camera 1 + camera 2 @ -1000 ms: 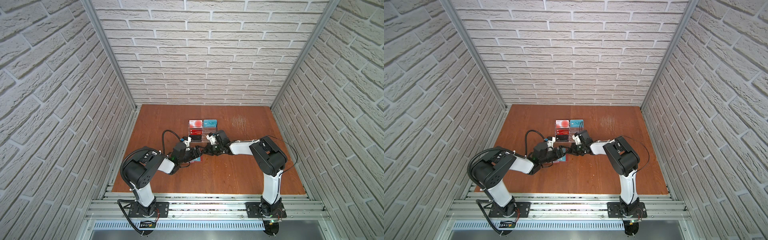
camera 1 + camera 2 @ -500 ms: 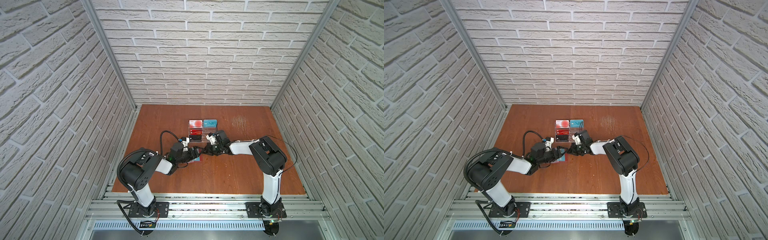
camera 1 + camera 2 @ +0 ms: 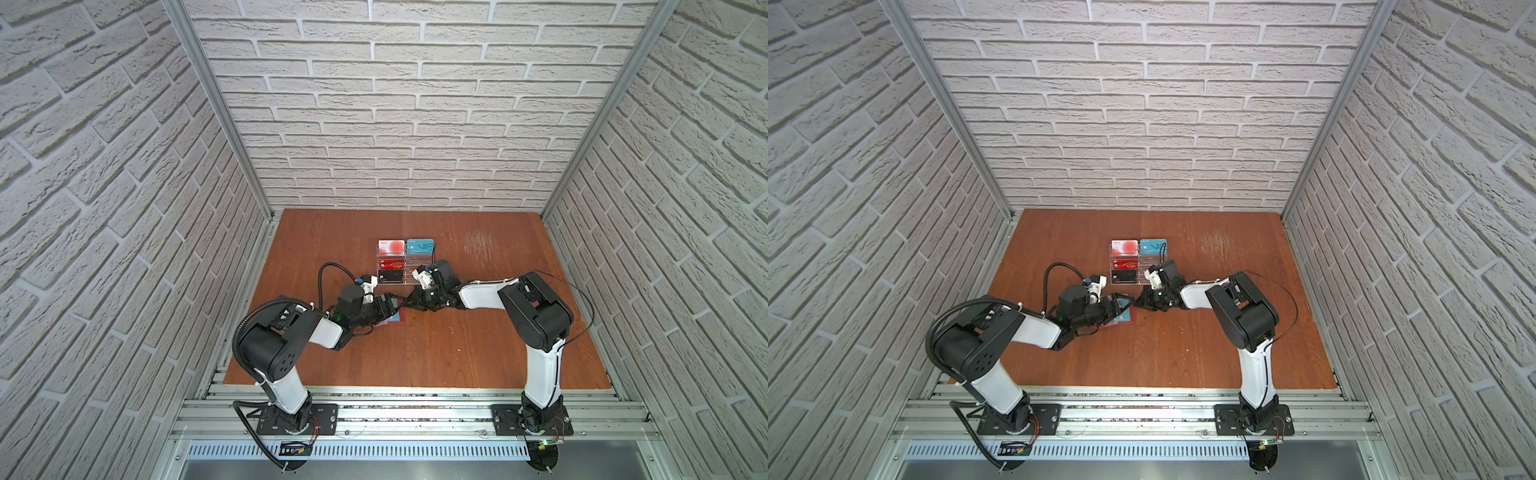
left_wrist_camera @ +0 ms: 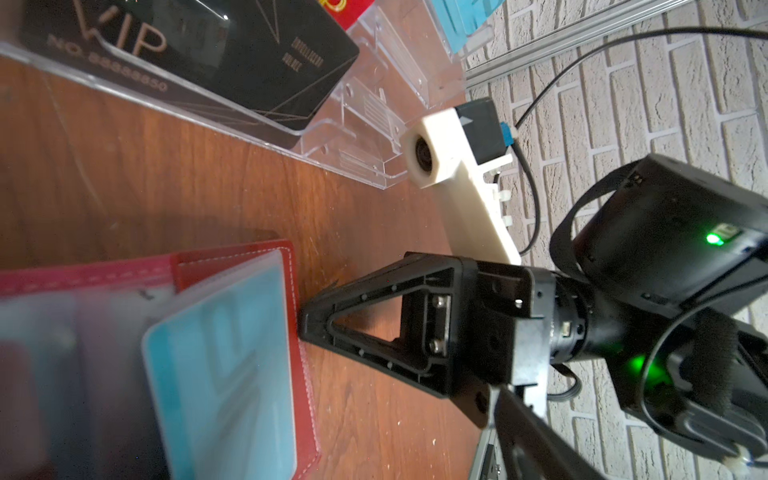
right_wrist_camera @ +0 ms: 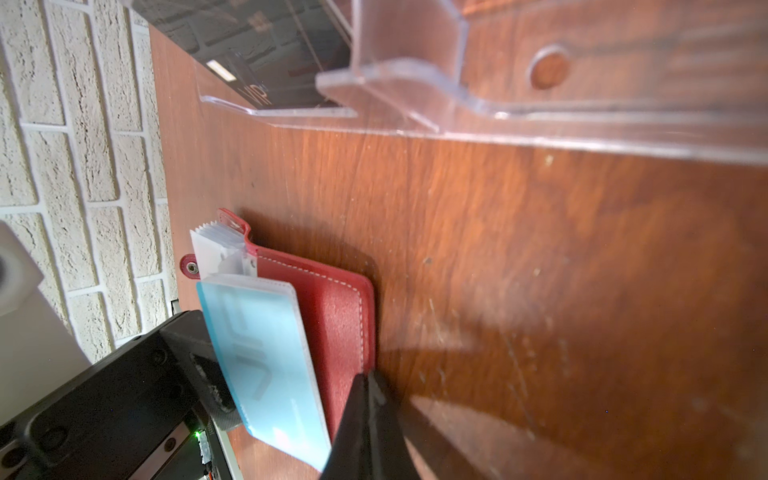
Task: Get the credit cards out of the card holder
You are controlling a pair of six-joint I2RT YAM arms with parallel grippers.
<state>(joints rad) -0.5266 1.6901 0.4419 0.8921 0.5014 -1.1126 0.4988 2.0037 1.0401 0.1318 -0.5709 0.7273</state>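
In both top views the card holder [image 3: 397,319] [image 3: 1126,320] lies near the middle of the wooden table [image 3: 457,353], just nearer than the clear acrylic stand [image 3: 417,262] and between the two arms. The left gripper [image 3: 388,309] covers most of it from the left. The right gripper [image 3: 408,303] points at its right edge. From up here only a sliver of teal and red shows, and neither gripper's jaws can be read.

The left wrist view fills that in. The holder's red cover lies flat on the table, and a clear sleeve page stands tilted up off it with the teal card [image 4: 224,374] still inside. The right gripper's two fingers are pressed together with nothing between them, and their tip touches the cover's edge. A black VIP card [image 4: 208,50] sits in the stand's lowest tier.

Only the right wrist view shows the left gripper at work. One black finger [image 5: 212,374] rests against the back of the raised teal page, and the jaws stand wide, pinching nothing. This view also shows the fan of clear sleeve pages [image 5: 220,245] and the snap tab [image 5: 191,266] at the holder's end.

Compared with a second ago, the left arm's elbow has swung left and nearer. Its gripper has shifted a little left too; the right arm and the holder sit where they were.
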